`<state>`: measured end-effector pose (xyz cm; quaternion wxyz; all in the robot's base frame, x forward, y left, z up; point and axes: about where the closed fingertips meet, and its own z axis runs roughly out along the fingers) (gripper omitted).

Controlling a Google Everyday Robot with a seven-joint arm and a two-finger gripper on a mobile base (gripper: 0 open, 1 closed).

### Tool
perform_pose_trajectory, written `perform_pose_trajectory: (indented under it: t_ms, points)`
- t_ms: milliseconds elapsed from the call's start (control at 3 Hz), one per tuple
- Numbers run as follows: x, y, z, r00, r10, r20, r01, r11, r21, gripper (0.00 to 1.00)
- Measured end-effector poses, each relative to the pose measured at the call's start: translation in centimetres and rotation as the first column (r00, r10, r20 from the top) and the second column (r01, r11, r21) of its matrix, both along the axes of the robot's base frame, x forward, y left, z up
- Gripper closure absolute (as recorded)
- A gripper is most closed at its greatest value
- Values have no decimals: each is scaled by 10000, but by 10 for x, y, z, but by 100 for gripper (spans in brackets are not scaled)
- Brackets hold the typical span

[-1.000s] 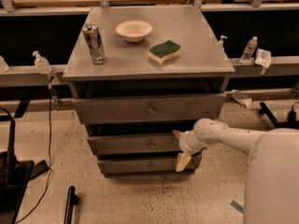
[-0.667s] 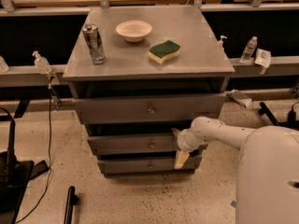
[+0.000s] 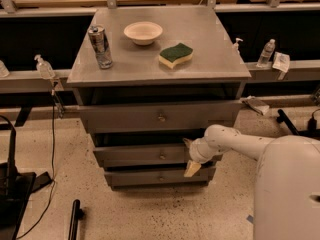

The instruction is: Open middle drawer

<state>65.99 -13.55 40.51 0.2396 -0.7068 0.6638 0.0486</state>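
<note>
Reaching low, gripper [image 3: 189, 156] sits at right end of middle drawer [image 3: 140, 155], second front under the counter [image 3: 215, 49]. Fingers [image 3: 192, 169] spread above and below the front, clamping nothing. Risk: pulling far off the knob [image 3: 161, 156] could skew the drawer, jam it, or slip.

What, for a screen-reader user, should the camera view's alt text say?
A white robot arm's gripper sits at the right end of the middle drawer of a grey three-drawer cabinet; a can, bowl and sponge rest on top.
</note>
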Motion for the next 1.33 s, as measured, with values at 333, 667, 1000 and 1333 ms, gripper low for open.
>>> perform_pose_trajectory:
  t_ms: [333,667,1000,1333]
  points:
    - [-19,3,13,9997,157,-164,-153,9996,221,44]
    - [-42,7,25,9983,410,-417,-395,9985,367,43]
    - [-73,3,29,9930,648,-992,-604,9971,460,44]
    - [-115,-8,44,9801,850,-1796,-715,9942,805,39]
